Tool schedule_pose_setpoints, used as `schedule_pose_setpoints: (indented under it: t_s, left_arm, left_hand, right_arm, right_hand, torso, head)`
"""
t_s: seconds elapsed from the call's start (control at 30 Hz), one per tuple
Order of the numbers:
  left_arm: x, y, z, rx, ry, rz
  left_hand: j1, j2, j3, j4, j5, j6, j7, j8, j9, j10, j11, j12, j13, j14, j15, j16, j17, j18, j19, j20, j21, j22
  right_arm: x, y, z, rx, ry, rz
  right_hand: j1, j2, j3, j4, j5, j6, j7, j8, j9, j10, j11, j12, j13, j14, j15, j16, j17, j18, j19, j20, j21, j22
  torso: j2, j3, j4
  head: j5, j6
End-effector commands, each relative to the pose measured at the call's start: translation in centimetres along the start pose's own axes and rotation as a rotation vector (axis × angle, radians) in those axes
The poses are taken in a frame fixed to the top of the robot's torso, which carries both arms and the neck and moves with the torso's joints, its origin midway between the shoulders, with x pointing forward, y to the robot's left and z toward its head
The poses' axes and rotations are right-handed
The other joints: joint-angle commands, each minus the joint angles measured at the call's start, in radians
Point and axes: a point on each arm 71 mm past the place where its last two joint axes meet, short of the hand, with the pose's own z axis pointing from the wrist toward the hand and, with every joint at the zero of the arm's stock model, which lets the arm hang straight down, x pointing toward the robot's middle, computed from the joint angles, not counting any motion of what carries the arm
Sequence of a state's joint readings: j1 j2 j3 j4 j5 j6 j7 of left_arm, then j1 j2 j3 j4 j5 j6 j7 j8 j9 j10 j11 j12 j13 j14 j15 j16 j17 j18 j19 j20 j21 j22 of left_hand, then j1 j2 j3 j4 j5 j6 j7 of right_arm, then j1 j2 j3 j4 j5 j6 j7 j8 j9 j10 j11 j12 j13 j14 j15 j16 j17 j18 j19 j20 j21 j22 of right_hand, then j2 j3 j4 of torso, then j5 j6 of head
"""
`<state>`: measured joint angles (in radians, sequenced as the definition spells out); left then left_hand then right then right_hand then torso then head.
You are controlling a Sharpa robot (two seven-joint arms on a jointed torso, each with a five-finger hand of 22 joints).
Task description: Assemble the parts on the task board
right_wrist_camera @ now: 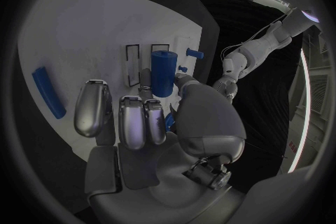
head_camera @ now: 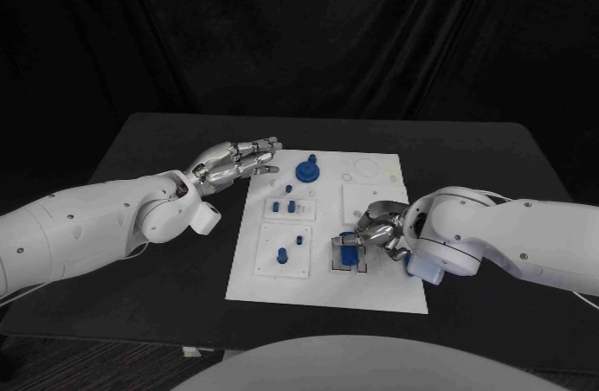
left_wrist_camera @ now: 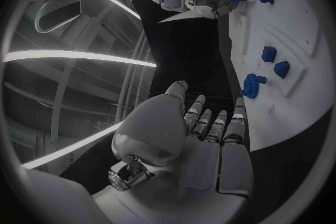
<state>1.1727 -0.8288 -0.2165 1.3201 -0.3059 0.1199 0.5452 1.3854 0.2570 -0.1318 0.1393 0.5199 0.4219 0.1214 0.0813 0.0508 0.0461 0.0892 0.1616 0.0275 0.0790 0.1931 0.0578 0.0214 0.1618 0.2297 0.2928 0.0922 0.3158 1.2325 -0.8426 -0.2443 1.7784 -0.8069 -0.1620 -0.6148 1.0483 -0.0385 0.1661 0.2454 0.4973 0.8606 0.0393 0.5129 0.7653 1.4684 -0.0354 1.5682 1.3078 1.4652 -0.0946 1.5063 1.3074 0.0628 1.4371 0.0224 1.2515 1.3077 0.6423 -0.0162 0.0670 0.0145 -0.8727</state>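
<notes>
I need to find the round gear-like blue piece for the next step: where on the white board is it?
In the head view the blue gear piece sits at the far end of the white board, toward its left edge, just beside the left robot hand.

Left hand (left_wrist_camera: 189, 151) fingers (left_wrist_camera: 236, 123) extended beside the task board (left_wrist_camera: 301, 67).

Your left hand (head_camera: 235, 163) hovers with fingers extended, holding nothing. Your right hand (head_camera: 378, 230) is lowered, its fingers closed around a blue part (right_wrist_camera: 164, 71).
</notes>
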Motion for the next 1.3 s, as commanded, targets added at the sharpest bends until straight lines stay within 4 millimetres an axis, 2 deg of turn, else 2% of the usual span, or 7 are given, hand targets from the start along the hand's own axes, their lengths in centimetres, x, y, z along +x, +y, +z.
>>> schedule_pose_setpoints:
  t_s: [0.03,0.07,0.17,0.37,0.53,0.97,1.3]
  left_arm:
    - [0.16,-0.08,0.09,0.017,0.009,-0.014]
    - [0.16,-0.08,0.09,0.017,0.009,-0.014]
    - [0.16,-0.03,0.10,0.016,0.009,-0.015]
    - [0.19,0.04,0.10,0.015,0.010,-0.016]
    - [0.18,0.10,0.05,0.013,0.009,-0.017]
    - [0.22,0.17,0.01,0.012,0.010,-0.018]
    - [0.23,0.21,-0.05,0.010,0.011,-0.019]
  left_hand:
    - [0.003,0.010,0.006,-0.001,0.006,0.005,0.001,0.005,0.001,-0.001,0.007,0.004,0.001,0.002,0.006,0.006,0.001,-0.018,0.008,0.000,0.005,-0.001]
    - [0.003,0.010,0.006,-0.001,0.006,0.005,0.001,0.005,0.001,-0.001,0.007,0.004,0.001,0.002,0.006,0.006,0.001,-0.018,0.008,0.000,0.005,-0.001]
    - [0.003,0.010,0.006,-0.001,0.006,0.005,0.001,0.005,0.001,-0.001,0.007,0.004,0.001,0.002,0.006,0.006,0.001,-0.018,0.008,0.000,0.005,-0.001]
    - [0.004,0.010,0.007,-0.002,0.006,0.005,0.002,0.005,0.001,-0.001,0.008,0.004,0.001,0.002,0.006,0.006,0.001,-0.019,0.007,0.000,0.005,-0.002]
    - [0.004,0.010,0.007,-0.002,0.006,0.005,0.002,0.005,0.001,-0.001,0.008,0.004,0.001,0.002,0.006,0.006,0.001,-0.019,0.007,0.000,0.005,-0.002]
    - [0.004,0.011,0.009,-0.003,0.006,0.006,0.003,0.005,0.001,-0.001,0.009,0.004,0.001,0.002,0.007,0.006,0.001,-0.019,0.008,0.000,0.005,-0.002]
    - [0.004,0.011,0.010,-0.004,0.006,0.008,0.003,0.006,0.001,-0.001,0.009,0.004,0.001,0.003,0.007,0.007,0.001,-0.019,0.008,0.000,0.005,-0.002]
  right_arm:
    - [0.34,-0.21,0.16,0.010,0.017,-0.022]
    - [0.37,-0.19,0.16,0.010,0.019,-0.024]
    - [0.49,-0.16,0.20,0.012,0.031,-0.033]
    - [0.68,-0.20,0.24,0.023,0.055,-0.051]
    - [0.81,-0.29,0.23,0.031,0.070,-0.061]
    - [0.88,-0.25,0.28,0.028,0.074,-0.064]
    - [0.69,-0.18,0.32,0.014,0.052,-0.047]
  right_hand:
    - [-0.017,-0.002,0.070,-0.063,-0.023,0.003,0.006,-0.007,-0.005,0.102,0.008,0.003,0.263,0.078,0.007,-0.005,0.120,0.009,-0.007,0.002,-0.006,0.167]
    - [-0.017,-0.002,0.070,-0.063,-0.023,0.003,0.006,-0.007,-0.005,0.102,0.008,0.003,0.263,0.078,0.007,-0.005,0.120,0.009,-0.007,0.002,-0.006,0.167]
    - [-0.045,-0.005,0.042,-0.037,-0.101,0.004,0.010,-0.009,-0.016,0.102,0.011,0.003,0.263,0.078,0.010,-0.006,0.118,0.009,-0.007,0.005,-0.009,0.166]
    - [-0.062,-0.009,0.010,-0.020,-0.180,0.004,0.011,-0.010,-0.028,0.102,0.013,0.003,0.263,0.077,0.011,-0.008,0.113,0.010,-0.008,0.007,-0.017,0.165]
    - [-0.070,-0.010,-0.010,-0.010,-0.216,0.004,0.011,-0.010,-0.035,0.102,0.013,0.003,0.263,0.075,0.012,-0.011,0.107,0.012,-0.010,0.007,-0.025,0.163]
    - [-0.104,-0.010,-0.107,0.040,-0.419,0.000,0.011,0.005,-0.053,0.102,0.014,0.003,0.263,0.074,0.012,-0.014,0.101,0.013,-0.011,0.008,-0.041,0.161]
    - [-0.149,-0.001,-0.180,0.045,-0.437,-0.009,0.013,0.014,-0.057,0.102,0.015,0.003,0.263,0.073,0.013,-0.017,0.095,0.015,-0.014,0.009,-0.050,0.160]
  torso:
    - [0.001,-0.0006,-0.0009]
    - [0.001,-0.0007,-0.0006]
    - [0.000,-0.0007,0.0004]
    - [0.000,-0.0003,0.0005]
    - [0.000,-0.0007,-0.0011]
    - [-0.001,-0.0002,-0.0011]
    - [0.001,0.0000,-0.0005]
  head:
    - [0.001,0.000]
    - [0.000,0.000]
    - [-0.002,0.000]
    - [0.000,0.000]
    - [0.002,0.000]
    - [0.003,0.000]
    - [0.004,0.000]
